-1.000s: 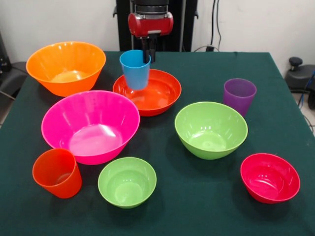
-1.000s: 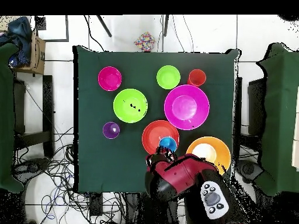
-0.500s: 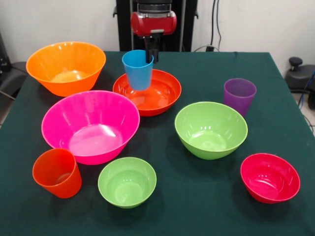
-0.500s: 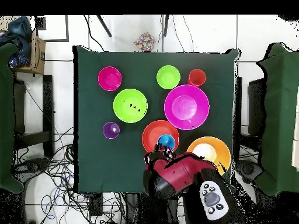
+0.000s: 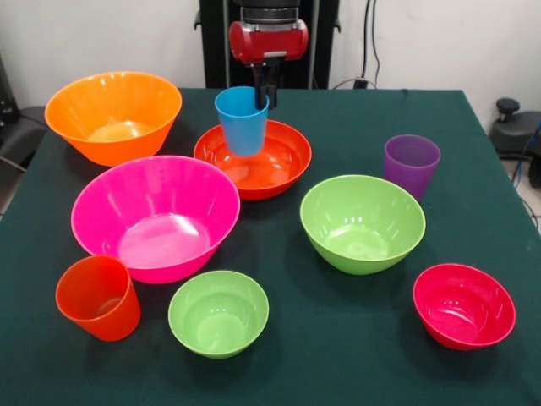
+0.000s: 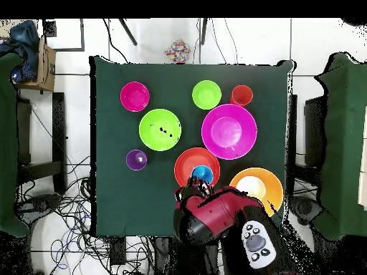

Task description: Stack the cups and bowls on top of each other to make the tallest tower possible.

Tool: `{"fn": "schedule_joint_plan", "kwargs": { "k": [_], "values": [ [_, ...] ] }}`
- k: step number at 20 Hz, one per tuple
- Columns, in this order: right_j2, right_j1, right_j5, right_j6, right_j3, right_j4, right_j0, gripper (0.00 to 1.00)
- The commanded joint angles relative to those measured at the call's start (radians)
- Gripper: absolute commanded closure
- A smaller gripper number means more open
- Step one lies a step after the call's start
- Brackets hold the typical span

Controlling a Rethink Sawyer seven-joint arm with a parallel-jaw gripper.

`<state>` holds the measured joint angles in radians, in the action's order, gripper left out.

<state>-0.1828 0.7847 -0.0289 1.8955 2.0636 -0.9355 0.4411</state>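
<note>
My gripper (image 5: pixel 265 93) is shut on the far rim of the blue cup (image 5: pixel 242 122), holding it upright just over the shallow red-orange bowl (image 5: pixel 272 166). In the overhead view the blue cup (image 6: pixel 202 173) shows inside the red-orange bowl (image 6: pixel 186 165), partly under the gripper (image 6: pixel 197 187). Standing apart on the green cloth are the large orange bowl (image 5: pixel 113 114), large pink bowl (image 5: pixel 155 216), medium green bowl (image 5: pixel 362 222), small green bowl (image 5: pixel 218 312), crimson bowl (image 5: pixel 463 304), an orange cup (image 5: pixel 97 298) and the purple cup (image 5: pixel 411 165).
The table's green cloth (image 5: pixel 355 110) runs to edges on all sides. The red arm housing (image 6: pixel 215 218) covers the table edge nearest the robot's base. Tables or chairs draped in green (image 6: pixel 344 143) stand at both sides, and cables lie on the floor.
The gripper has carried the blue cup a little to the right in the front view, further over the red-orange bowl. Everything else stayed put.
</note>
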Motion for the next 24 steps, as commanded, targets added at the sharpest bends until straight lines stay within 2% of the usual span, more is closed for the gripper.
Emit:
{"fn": "schedule_joint_plan", "kwargs": {
  "k": [1,19,24],
  "values": [
    [-0.009,-0.073,0.006,0.078,-0.055,-0.001,-0.057,1.00],
    [0.072,-0.135,0.064,0.093,-0.104,-0.002,-0.122,1.00],
    [0.066,-0.135,0.057,0.085,-0.103,0.003,-0.118,1.00]
  ]
}}
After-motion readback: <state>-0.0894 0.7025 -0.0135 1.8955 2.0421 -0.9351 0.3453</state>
